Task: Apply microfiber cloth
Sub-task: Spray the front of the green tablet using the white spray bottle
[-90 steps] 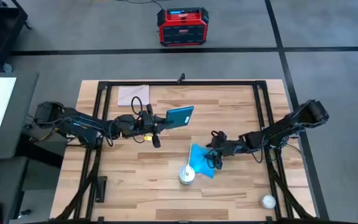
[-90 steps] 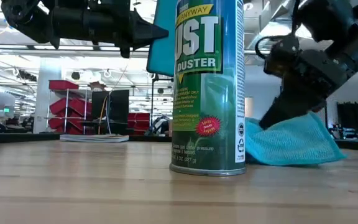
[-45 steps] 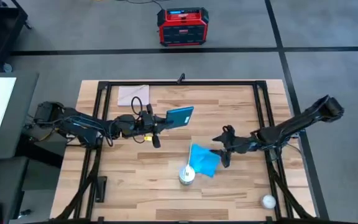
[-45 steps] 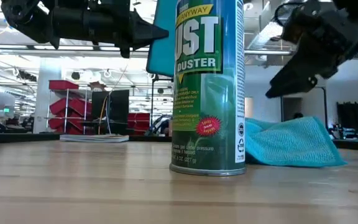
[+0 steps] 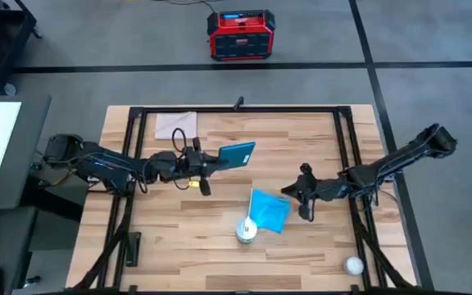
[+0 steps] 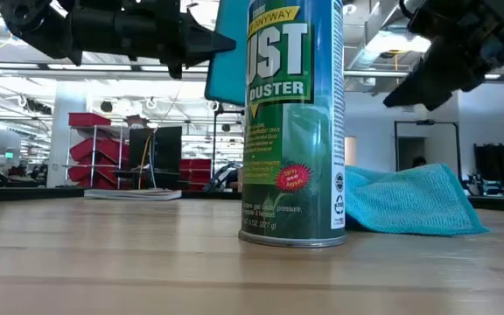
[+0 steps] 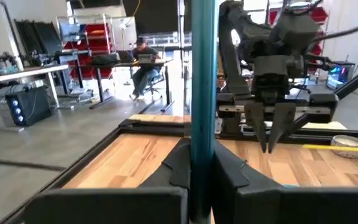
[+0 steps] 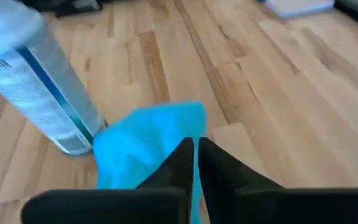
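The sky-blue microfiber cloth (image 5: 269, 211) lies rumpled on the wooden table, just right of an upright green duster can (image 5: 247, 231). My right gripper (image 5: 288, 193) hovers shut above the cloth's right side (image 6: 409, 201) without touching it, its fingertips (image 6: 392, 100) well clear of it in the low view. My left gripper (image 5: 217, 157) is shut on a dark teal tablet-like device (image 5: 239, 153), held in the air over the table's middle. My left gripper pinches the teal device by its left end (image 5: 225, 156) between its two fingers (image 7: 178, 169). The fingers come level from the table's left. The device is lifted clear of the table, and its thin edge (image 7: 202, 93) faces the wrist camera.
A pale beige square sheet (image 5: 175, 124) lies at the far left corner. A white ball (image 5: 353, 265) sits near the front right corner. A black frame (image 5: 236, 109) runs round the table. A red box (image 5: 241, 34) stands on the floor beyond.
My right gripper has risen off the cloth and drawn back toward the table's right edge, and its fingers have shut on nothing. The cloth, which it was down on a second ago, stays on the table beside the can.
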Motion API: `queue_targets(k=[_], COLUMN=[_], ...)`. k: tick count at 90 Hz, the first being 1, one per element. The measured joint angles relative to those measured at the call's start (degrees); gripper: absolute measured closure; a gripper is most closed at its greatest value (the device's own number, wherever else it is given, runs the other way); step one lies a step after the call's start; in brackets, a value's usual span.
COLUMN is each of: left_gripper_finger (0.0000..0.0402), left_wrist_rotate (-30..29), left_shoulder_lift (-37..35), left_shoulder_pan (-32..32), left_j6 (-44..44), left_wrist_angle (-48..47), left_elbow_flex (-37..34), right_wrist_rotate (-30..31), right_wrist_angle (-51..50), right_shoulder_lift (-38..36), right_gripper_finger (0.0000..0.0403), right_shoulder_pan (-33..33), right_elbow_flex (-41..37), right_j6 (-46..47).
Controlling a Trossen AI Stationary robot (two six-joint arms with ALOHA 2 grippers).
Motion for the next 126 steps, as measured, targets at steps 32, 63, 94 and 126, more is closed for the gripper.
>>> queue_targets(k=[32,63,94,126], left_gripper_finger=[0.0399,0.0399,0.0399,0.0399], left_wrist_rotate=[0.0,-6.2,-11.9,-21.7], left_shoulder_lift=[-2.7,-3.3,-8.8,-14.2], left_shoulder_pan=[-2.5,-2.5,-4.2,-6.9], left_j6=[8.7,18.3,33.3,38.3], left_wrist_angle=[-3.1,-8.5,-18.4,-34.7], left_elbow_flex=[0.0,0.0,3.0,9.0], right_wrist_rotate=[-0.3,-0.4,-0.4,-0.6], right_wrist_angle=[0.3,0.7,1.2,1.5], right_shoulder_lift=[-5.6,-5.6,-5.6,-5.6], right_gripper_finger=[0.0402,0.0403,0.0403,0.0403], right_shoulder_pan=[0.0,0.0,0.0,0.0], right_elbow_flex=[0.0,0.0,0.0,0.0], right_j6=[-2.0,0.1,1.1,1.3])
